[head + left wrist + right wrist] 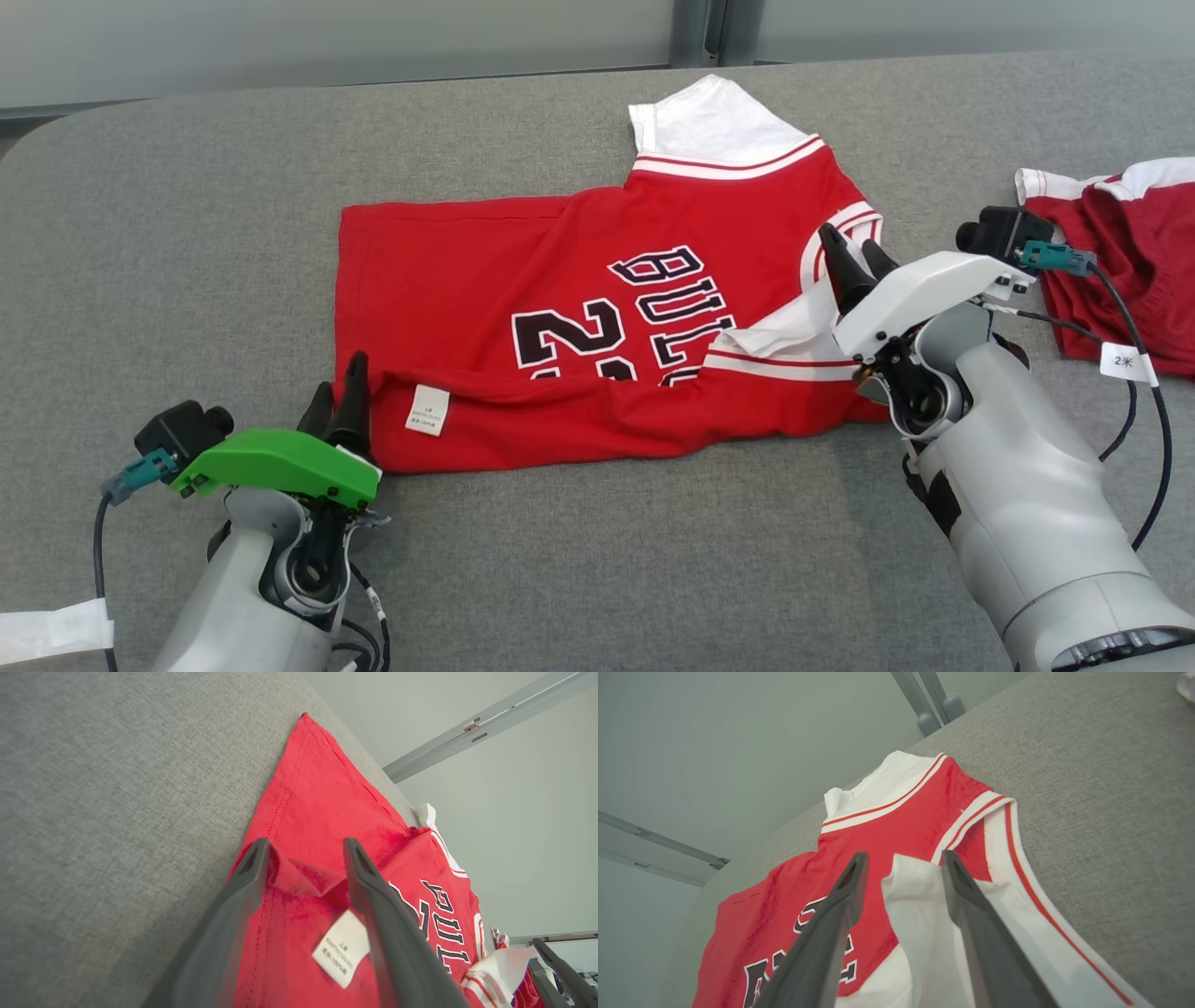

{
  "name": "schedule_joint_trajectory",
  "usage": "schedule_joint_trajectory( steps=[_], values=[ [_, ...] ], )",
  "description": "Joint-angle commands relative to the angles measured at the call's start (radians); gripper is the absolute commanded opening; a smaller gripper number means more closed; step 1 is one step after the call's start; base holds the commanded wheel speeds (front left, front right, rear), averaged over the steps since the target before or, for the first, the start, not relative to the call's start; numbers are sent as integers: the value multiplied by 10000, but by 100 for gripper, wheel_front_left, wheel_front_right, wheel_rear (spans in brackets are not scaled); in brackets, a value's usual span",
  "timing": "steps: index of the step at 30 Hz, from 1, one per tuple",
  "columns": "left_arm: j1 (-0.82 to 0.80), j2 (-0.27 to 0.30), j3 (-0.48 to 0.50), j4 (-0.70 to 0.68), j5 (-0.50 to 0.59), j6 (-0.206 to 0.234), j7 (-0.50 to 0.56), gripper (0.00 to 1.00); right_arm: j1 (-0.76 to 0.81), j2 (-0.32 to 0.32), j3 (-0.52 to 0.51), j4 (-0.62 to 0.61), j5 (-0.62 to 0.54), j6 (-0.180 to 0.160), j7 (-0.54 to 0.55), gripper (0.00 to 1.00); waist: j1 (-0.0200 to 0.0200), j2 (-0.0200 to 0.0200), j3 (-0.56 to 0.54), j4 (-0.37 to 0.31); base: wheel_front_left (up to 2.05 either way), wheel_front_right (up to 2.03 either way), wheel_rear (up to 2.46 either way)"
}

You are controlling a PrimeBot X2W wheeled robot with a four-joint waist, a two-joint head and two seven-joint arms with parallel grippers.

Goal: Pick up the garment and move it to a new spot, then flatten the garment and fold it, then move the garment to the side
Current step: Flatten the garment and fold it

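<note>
The garment (579, 308) is a red jersey with black lettering and white trim, lying folded on the grey cloth table (187, 233). My left gripper (339, 373) stands open over its near-left corner beside the white care label (428, 410). In the left wrist view the fingers (247, 886) straddle a small raised fold of the jersey (317, 802) without pinching it. My right gripper (848, 238) is open over the folded-in white sleeve (784, 327) near the collar. In the right wrist view a white sleeve (920, 914) rises loosely between its spread fingers (831, 933).
A second red and white garment (1120, 252) lies crumpled at the table's right edge. A black cable with a white tag (1125, 362) loops from the right wrist. The table's back edge meets a pale wall. Bare grey cloth lies to the left and front.
</note>
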Motion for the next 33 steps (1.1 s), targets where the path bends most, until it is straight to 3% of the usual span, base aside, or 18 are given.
schedule_joint_trajectory(
  steps=[1, 10, 17, 25, 33],
  values=[
    [-154, 9, -102, -31, 143, -115, -89, 100, -192, -23, 223, 182, 280, 1, -291, 100, -1, -1, -43, 33, 0, 0, 0],
    [191, 177, -399, -584, 517, -218, -278, 100, -728, -28, 510, 1110, 707, 3, -1439, 100, -1, -1, -160, 39, 0, 0, 0],
    [857, 706, -427, -1669, 997, 66, -641, 100, -880, -26, 586, 1215, 645, 1, -2187, 100, -1, -1, -338, -80, 0, 0, 0],
    [2338, 1594, -330, -3507, 1135, 898, -479, 100, 193, -322, 654, -193, 597, 1, -2533, 100, -1, -1, -593, -208, 0, 0, 0],
    [3789, 1752, -523, -4893, 815, 1793, 270, 100, 2048, -534, 489, -2108, 269, 1, -2609, 100, -1, -1, -782, -419, 0, 0, 0]
  ],
)
